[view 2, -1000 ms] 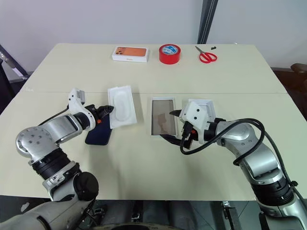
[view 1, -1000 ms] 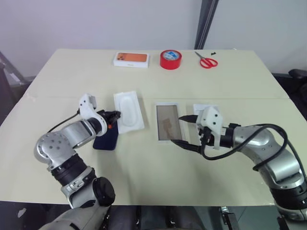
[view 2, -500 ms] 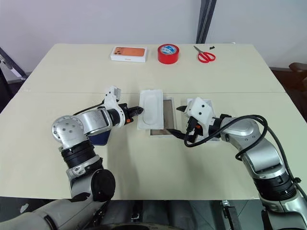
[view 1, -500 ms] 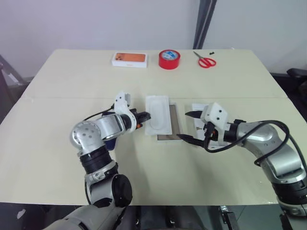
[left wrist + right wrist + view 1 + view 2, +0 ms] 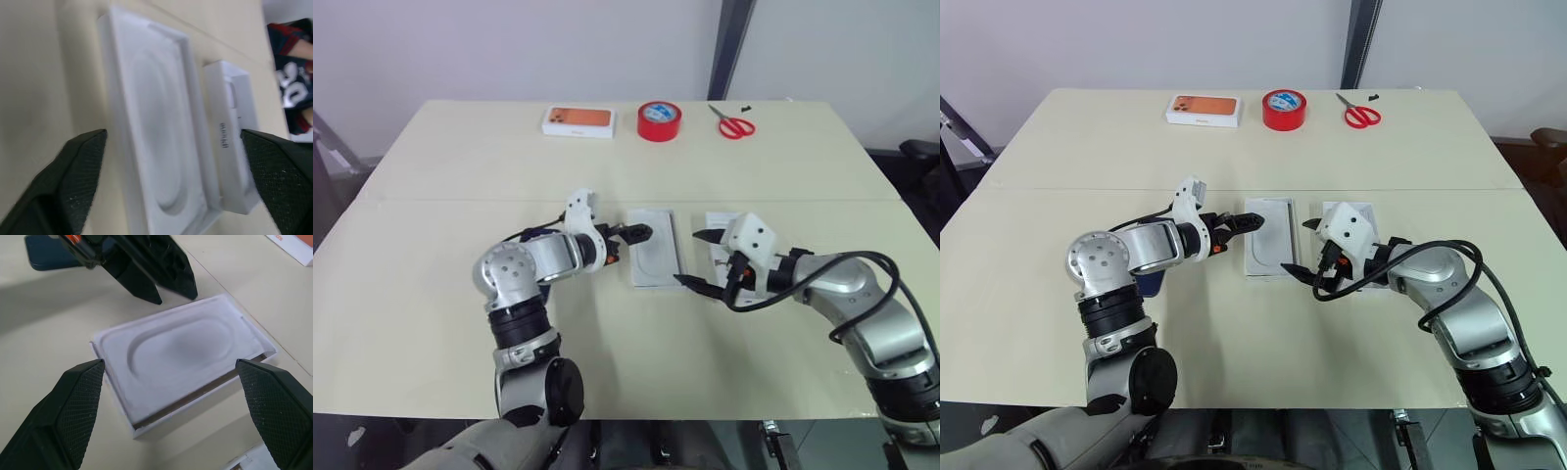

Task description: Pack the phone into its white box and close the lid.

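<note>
White moulded insert with rounded oblong recess [image 5: 1268, 237] lying on top of white lid, glossy brownish inner face up [image 5: 205, 394] — mid-table. Left gripper [image 5: 1244, 227] just beside insert's left edge, jaws spread, nothing held. Right gripper [image 5: 1300, 247] at insert's right side, jaws wide, empty. Shallow white cardboard box [image 5: 234, 142] right of lid. Dark navy-blue slim phone [image 5: 49, 257] flat on beige table [image 5: 450, 166] — behind left arm.

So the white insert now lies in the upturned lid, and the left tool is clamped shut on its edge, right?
Not quite. The white insert does lie in the upturned lid, but the left tool is open with its fingers beside the insert's edge, as the right wrist view shows.
</note>
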Robot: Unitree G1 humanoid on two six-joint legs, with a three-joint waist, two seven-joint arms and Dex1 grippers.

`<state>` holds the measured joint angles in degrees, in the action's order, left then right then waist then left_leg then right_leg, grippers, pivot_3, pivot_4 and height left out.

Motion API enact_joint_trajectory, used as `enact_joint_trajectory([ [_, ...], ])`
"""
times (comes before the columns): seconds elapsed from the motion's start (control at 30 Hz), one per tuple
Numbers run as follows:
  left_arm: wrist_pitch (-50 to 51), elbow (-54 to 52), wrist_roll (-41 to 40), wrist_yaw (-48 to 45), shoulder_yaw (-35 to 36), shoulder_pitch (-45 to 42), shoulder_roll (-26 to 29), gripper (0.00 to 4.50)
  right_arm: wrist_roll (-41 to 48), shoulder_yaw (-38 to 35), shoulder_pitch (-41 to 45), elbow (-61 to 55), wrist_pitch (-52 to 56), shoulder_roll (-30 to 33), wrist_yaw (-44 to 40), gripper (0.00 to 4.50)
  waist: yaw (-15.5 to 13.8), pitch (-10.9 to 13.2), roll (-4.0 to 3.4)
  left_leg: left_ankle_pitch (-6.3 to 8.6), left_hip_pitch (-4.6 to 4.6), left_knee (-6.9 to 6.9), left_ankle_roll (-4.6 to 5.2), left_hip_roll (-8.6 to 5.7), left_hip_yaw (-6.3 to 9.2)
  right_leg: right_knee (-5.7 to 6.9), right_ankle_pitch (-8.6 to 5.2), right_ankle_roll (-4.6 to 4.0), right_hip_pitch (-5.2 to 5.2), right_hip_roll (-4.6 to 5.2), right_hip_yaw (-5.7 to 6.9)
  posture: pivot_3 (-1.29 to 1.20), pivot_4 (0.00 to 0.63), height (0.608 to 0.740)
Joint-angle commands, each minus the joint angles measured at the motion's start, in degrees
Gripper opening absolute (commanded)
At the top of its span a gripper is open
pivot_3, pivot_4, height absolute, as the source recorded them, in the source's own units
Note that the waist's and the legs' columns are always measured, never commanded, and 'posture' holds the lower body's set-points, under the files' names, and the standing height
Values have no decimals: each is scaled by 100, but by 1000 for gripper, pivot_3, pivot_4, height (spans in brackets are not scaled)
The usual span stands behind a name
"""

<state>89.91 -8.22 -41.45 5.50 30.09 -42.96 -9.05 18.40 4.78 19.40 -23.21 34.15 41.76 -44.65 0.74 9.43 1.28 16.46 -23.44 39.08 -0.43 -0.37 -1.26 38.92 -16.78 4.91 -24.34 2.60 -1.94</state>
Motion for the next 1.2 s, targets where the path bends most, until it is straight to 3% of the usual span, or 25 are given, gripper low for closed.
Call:
enact_joint_trajectory([
  [0.03,166,-488,-290,-276,201,11,83,4499,-47,51,386,101,226,-179,194,4248,-2,0,0,-2,0,0,-3,0,0,1,0,0,0,0,0,0,150,725],
  [0.1,173,-655,-326,-419,288,90,320,4500,-47,158,592,178,435,-277,237,3636,8,0,0,-4,0,0,-6,0,0,1,0,0,0,0,0,0,150,725],
  [0.17,-47,-826,-270,-629,121,284,737,4500,-224,388,860,359,620,-401,374,2660,27,0,0,-4,0,0,-8,0,0,2,0,0,-1,0,0,0,150,725],
  [0.33,-1679,-1342,411,-1668,-1183,1278,2396,4500,-939,1097,1431,962,545,-700,645,36,35,0,-1,-14,3,-6,-24,2,-1,10,0,-1,-10,-2,-3,0,150,725],
  [0.5,-4293,-1703,1458,-3382,-2259,2637,3945,4500,-1700,1692,1994,1911,458,-1201,1009,36,39,0,-1,-14,-1,-12,-28,0,-4,-2,-1,-4,-11,8,-4,0,150,725],
  [0.6,-5055,-1632,1627,-3948,-2456,3146,4351,4500,-1958,1783,2172,2460,184,-1488,1200,36,10,0,-2,-13,-1,-21,-29,0,-7,-12,-1,-9,-12,14,-4,0,150,725],
  [0.87,-5363,-1821,1171,-4349,-2183,3650,4279,4500,-2587,1844,2338,3334,-202,-1967,1612,36,37,0,-2,11,-6,-21,13,0,-5,-19,0,-7,-11,21,0,0,150,725],
  [1.2,-5318,-2066,945,-4218,-2234,3864,4200,4500,-3130,2023,2050,2491,-219,-1525,1216,36,40,0,-3,12,-5,-21,17,0,-2,-14,0,-6,-11,19,4,0,150,725],
])
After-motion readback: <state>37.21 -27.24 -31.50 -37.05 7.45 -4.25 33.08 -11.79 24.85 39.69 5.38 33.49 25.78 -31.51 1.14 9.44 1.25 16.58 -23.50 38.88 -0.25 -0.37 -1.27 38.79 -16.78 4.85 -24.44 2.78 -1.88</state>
